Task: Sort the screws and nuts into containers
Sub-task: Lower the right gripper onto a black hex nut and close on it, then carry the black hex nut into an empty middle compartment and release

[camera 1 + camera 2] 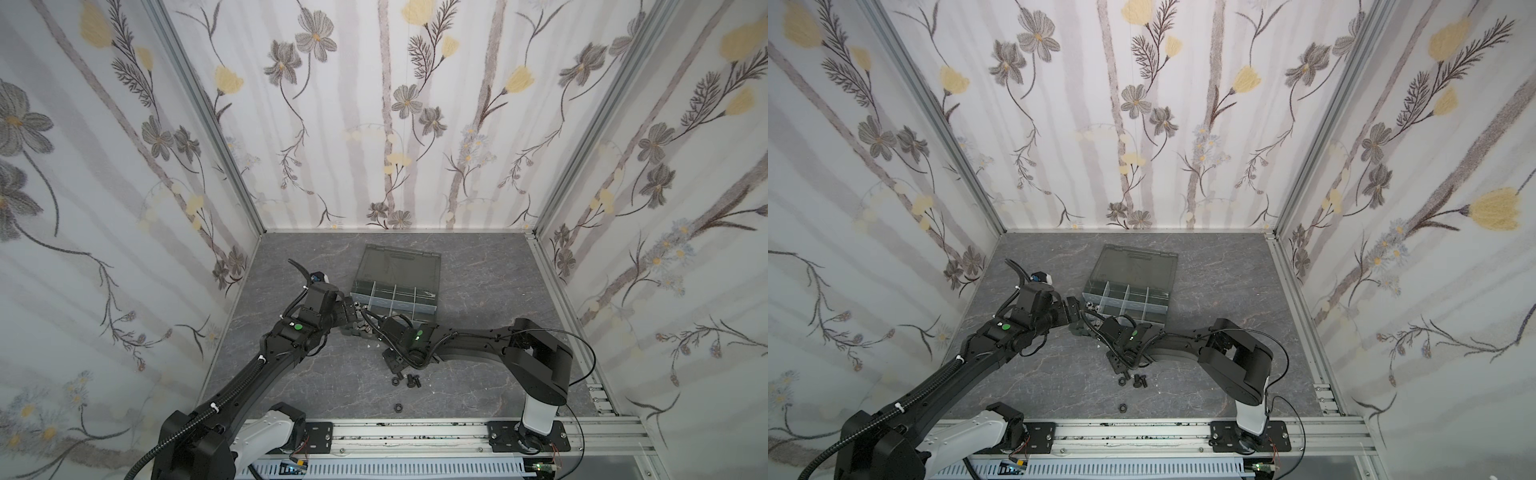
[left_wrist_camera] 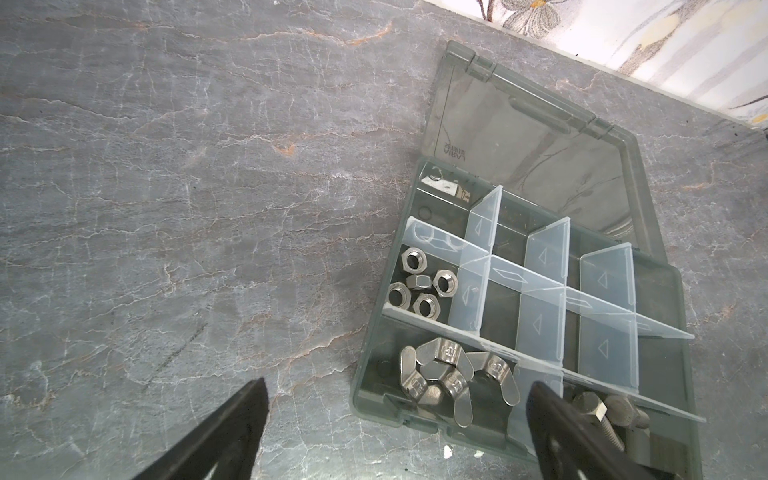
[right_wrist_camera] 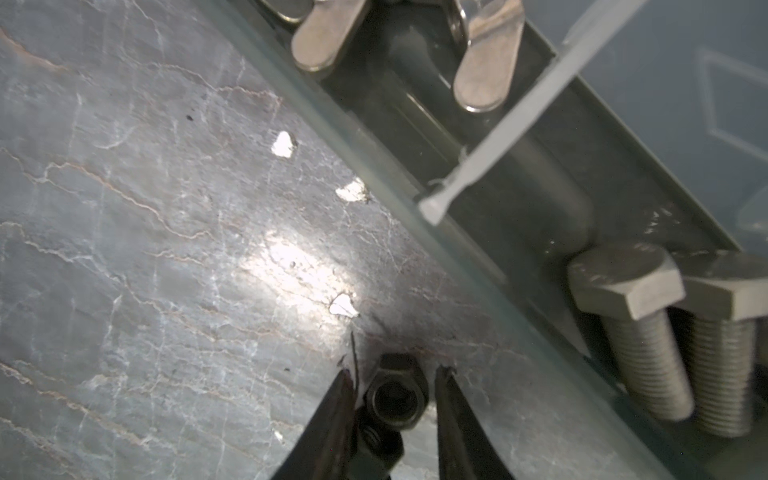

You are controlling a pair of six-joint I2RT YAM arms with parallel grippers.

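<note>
The organiser box (image 1: 432,309) lies open at mid-table, its lid (image 1: 399,266) flat behind it. In the left wrist view its cells hold silver hex nuts (image 2: 419,286), wing nuts (image 2: 449,374) and silver screws (image 2: 602,411). My left gripper (image 2: 397,384) hangs open over the box's near-left corner, holding nothing. My right gripper (image 3: 395,372) sits low on the table just in front of the box. Its jaws are narrow around a black nut (image 3: 397,395), with a thin gap on one side. Another black piece (image 3: 378,440) lies right behind that nut.
Loose black screws and nuts (image 1: 405,380) lie under the right forearm, and a lone black nut (image 1: 398,407) sits nearer the front rail (image 1: 415,432). White flecks (image 3: 282,143) dot the floor beside the box wall (image 3: 374,166). The two grippers are close together.
</note>
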